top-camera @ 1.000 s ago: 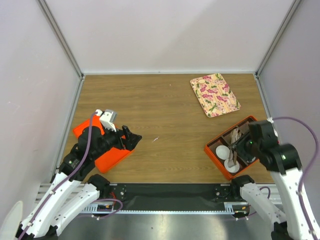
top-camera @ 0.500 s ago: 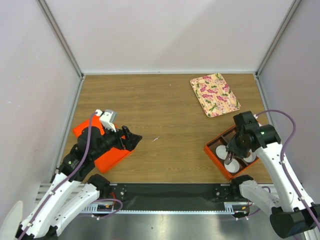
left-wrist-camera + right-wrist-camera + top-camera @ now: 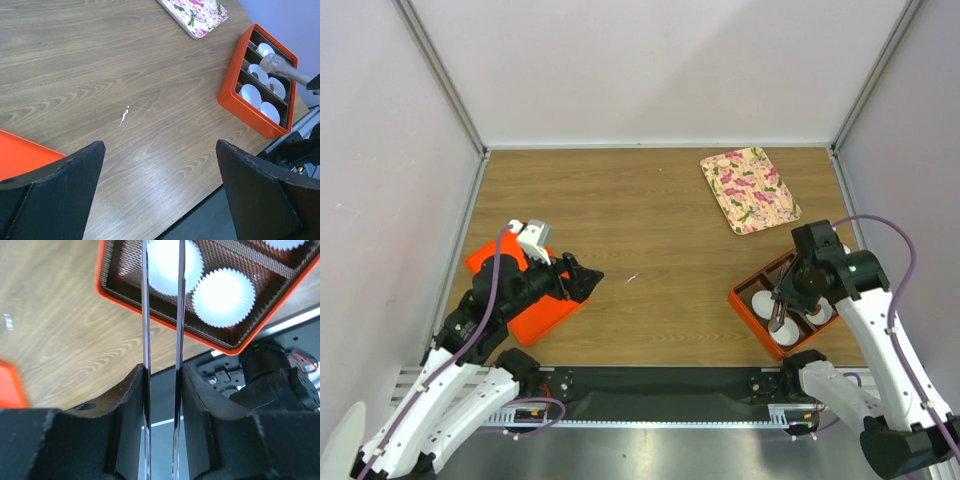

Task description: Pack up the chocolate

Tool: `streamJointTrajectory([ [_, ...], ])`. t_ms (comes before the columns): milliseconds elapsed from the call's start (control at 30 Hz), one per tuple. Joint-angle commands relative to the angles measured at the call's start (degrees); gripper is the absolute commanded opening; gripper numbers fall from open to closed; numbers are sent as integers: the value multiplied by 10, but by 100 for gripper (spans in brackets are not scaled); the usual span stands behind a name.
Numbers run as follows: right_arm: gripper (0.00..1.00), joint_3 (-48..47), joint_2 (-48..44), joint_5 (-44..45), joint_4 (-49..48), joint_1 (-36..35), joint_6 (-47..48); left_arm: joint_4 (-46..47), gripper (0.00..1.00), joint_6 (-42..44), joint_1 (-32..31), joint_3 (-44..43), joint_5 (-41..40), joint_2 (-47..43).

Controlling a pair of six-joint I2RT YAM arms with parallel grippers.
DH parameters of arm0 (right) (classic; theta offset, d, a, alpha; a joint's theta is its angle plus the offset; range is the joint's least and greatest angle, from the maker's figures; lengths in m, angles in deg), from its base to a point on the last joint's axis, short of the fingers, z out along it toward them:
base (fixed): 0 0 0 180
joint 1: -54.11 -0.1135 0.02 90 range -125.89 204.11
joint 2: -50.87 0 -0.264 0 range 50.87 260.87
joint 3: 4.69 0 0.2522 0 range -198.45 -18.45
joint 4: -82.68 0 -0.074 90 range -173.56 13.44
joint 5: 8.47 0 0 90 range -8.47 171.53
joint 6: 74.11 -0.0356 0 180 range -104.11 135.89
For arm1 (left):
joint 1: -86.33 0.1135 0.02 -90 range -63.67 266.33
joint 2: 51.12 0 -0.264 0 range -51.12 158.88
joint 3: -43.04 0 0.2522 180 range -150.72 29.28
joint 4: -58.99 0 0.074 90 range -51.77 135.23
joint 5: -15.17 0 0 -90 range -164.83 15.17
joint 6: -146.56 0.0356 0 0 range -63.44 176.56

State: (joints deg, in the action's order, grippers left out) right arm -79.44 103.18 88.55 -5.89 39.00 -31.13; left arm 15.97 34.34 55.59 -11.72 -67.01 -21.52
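My right arm had swung in and bent down over the orange box (image 3: 745,303), right jaws pinching metal tongs (image 3: 145,315) with tips above the white paper cups (image 3: 223,292). My left arm held high over the orange tray (image 3: 535,320), left jaws spread. Where the chocolate lay I could not tell.

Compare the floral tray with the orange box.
The floral tray is shallow and undivided, with a pink flower print; the orange box is plain, deeper and split into compartments. The orange box holds white cups; the floral tray shows nothing on it. Tongs hang over the orange box; no tool is near the floral tray. Both are rectangular and sit askew on the table's right side.
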Motion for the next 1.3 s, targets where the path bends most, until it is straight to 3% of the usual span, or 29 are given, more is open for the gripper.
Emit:
streamJointTrajectory([
  [0, 10, -38, -30, -9, 96, 3, 6, 16, 100, 7, -2, -10, 10, 5],
  [400, 13, 26, -132, -141, 95, -4, -33, 17, 100, 4, -2, -7, 12, 15],
  [567, 13, 44, -196, -135, 94, -10, -134, 19, 100, 2, -2, -8, 8, 16],
  [833, 14, 50, -178, -134, 94, -10, -152, 16, 100, 2, -2, -9, 1, 10],
  [1133, 15, 89, -292, -125, 94, -12, -269, 20, 100, 3, -2, -9, 11, 11],
  [1267, 16, 95, -300, -127, 95, -11, -275, 17, 100, 4, -2, -10, 9, 10],
])
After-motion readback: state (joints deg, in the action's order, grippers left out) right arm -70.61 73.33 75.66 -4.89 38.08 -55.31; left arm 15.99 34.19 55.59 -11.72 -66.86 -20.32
